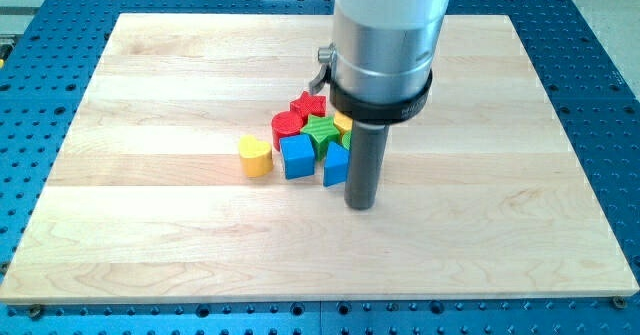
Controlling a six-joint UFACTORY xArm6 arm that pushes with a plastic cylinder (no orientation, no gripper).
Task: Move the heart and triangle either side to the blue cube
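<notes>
We are resting my tip on the wooden board, touching the blue triangle from the view's right; the tip is a plain rod, nothing to spread or pinch. The blue cube is sitting between the triangle and the yellow heart, with the heart just apart. Risk: pushing further is likely to jam the triangle into the tight cluster, dragging the green star, red star and red cylinder. Blocks are looking smooth, glossy.
</notes>
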